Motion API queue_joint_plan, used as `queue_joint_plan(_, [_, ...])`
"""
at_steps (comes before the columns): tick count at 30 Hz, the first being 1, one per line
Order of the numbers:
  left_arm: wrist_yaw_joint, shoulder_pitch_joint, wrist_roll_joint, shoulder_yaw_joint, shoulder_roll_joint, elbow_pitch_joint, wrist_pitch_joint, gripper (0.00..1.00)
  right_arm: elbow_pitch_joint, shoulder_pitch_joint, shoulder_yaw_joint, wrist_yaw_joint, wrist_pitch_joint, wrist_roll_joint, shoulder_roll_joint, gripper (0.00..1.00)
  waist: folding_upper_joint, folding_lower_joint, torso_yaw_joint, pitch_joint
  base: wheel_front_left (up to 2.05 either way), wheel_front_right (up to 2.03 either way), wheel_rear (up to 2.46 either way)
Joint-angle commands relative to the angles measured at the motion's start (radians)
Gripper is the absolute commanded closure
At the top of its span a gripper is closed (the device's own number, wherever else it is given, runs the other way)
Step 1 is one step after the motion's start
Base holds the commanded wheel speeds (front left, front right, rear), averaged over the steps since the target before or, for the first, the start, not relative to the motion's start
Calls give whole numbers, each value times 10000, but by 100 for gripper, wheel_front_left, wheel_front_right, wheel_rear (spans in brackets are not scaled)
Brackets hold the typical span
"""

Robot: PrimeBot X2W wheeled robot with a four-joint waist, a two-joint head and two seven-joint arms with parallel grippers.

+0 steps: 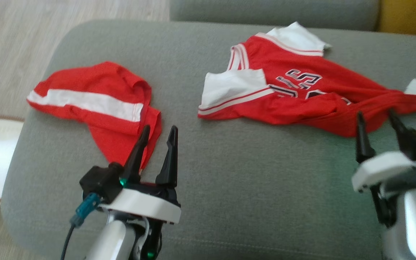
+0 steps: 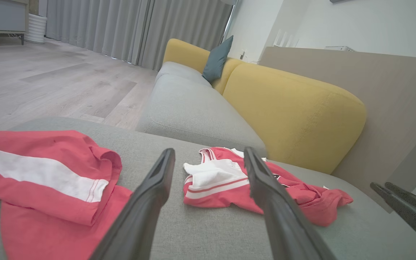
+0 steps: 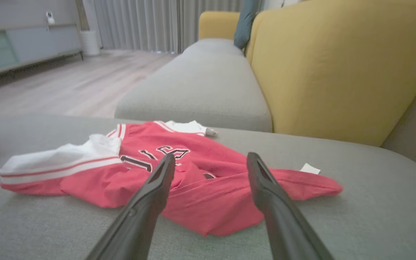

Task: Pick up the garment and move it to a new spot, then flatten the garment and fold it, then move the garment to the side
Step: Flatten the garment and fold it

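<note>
Right hand point(image 1: 376, 113): released, fingers spread wide, nothing between them; tips at the jersey's near edge, contact unclear.
Left hand point(image 1: 160, 127): released, empty; one fingertip lines up with the shorts' near corner in the head view, touch not clear.
Jersey point(image 1: 294, 90): on the right half of the grey seat point(image 1: 229, 162), toward its far edge, front side up.
Jersey, look: red; white sleeve panels edged with thin red stripes; dark lettering outlined in white, partly lost in folds. Rumpled, lower part bunched and drawn out to the right in a narrow tail; small white tag point(image 1: 414, 86) at that end.
Shorts point(image 1: 96, 94): red with a broad white band, crumpled, on the seat's left half, well apart from the jersey.
Beyond: second grey seat, yellow backrest point(image 3: 338, 65), teal pillow point(image 2: 217, 59), pale wood floor point(image 2: 49, 79).
</note>
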Motion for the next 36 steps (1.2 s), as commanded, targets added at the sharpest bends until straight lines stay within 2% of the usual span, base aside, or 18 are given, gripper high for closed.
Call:
queue_joint_plan(1, [-75,-636,11,271,22,-366,-120,0,18,-740,325,-7,336,-429,-61,0,0,0,286,371,0,0,0])
queue_joint_plan(8, [-131,-986,-54,104,22,-342,-120,0,1801,-2347,-144,-7,1338,-1076,-61,0,0,0,782,1015,0,0,0])
queue_joint_plan(12, [-115,-1145,-134,90,22,-359,-120,0,2931,-3198,-602,-7,1533,-1625,-103,0,0,0,1017,1278,0,0,0])
queue_joint_plan(17, [-135,-1180,-147,59,22,-323,-120,0,3666,-3587,-924,-7,1675,-1957,-128,0,0,0,1112,1333,0,0,0])
queue_joint_plan(18, [-133,-1183,-152,53,22,-316,-120,0,3801,-3659,-981,-7,1656,-1992,-128,29,0,0,1125,1332,0,0,0])
queue_joint_plan(19, [-129,-1183,-155,53,22,-311,-120,0,3919,-3725,-1021,-7,1623,-2024,-129,86,0,0,1129,1326,0,0,0])
queue_joint_plan(20, [-123,-1180,-155,61,22,-305,-120,0,4006,-3786,-1034,-7,1573,-2066,-137,100,0,0,1121,1312,0,0,0])
queue_joint_plan(24, [-80,-1131,-141,133,22,-290,-120,0,4089,-3984,-798,-7,1186,-2024,-157,100,0,0,968,1203,0,0,0])
queue_joint_plan(28, [-76,-1025,-108,181,22,-262,-120,0,3745,-3974,-131,-7,819,-1940,-356,100,0,0,691,969,0,0,0])
queue_joint_plan(32, [-79,-921,-88,199,22,-240,-120,0,3029,-3823,634,-7,668,-1618,-816,100,0,0,407,639,0,0,0])
queue_joint_plan(36, [-54,-779,-86,237,22,-224,-120,0,1982,-3474,1556,-7,789,-1111,-1580,100,0,0,159,243,0,0,0])
